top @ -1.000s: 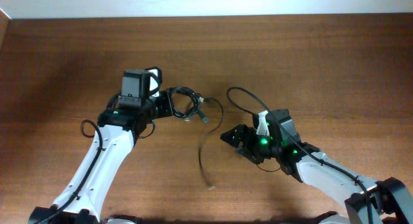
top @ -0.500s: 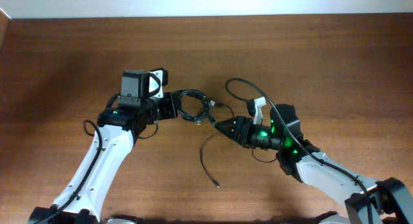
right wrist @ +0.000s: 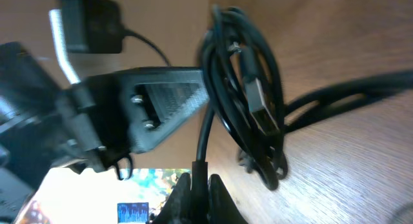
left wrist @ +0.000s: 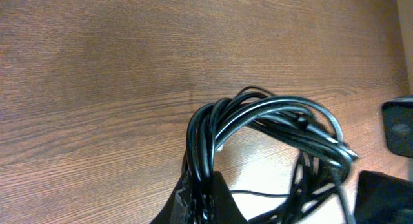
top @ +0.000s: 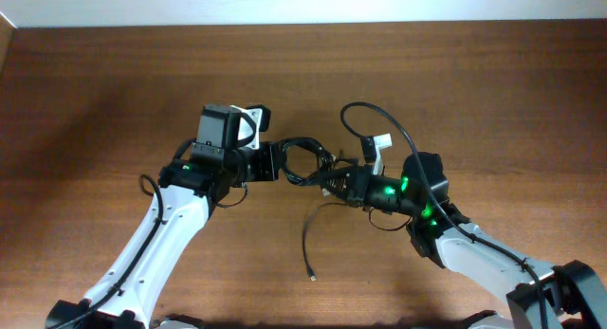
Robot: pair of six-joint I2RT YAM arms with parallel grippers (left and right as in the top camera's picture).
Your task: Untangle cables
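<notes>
The cables (top: 302, 162) are thin black cords wound into one looped bundle, held well above the wooden table between the two arms. My left gripper (top: 281, 162) is shut on the bundle's left side. In the left wrist view the coil (left wrist: 258, 121) rises out of the shut left gripper (left wrist: 205, 201). My right gripper (top: 330, 184) is shut on a single black strand at the bundle's right side. In the right wrist view that strand (right wrist: 205, 137) runs up from the right gripper (right wrist: 199, 185) to the coil (right wrist: 248, 101). One loose tail (top: 304, 236) curves down to a small plug end.
The right arm's own thicker black cable (top: 365, 116) arches above its wrist, beside a white tag (top: 379, 144). The left arm's gripper body (right wrist: 161, 114) fills the left of the right wrist view. The table's far edge (top: 303, 26) runs along the top.
My right gripper has moved left to the bundle and shut on a strand. The left gripper carried the bundle a little to the right. The loose tail shifted with it.
</notes>
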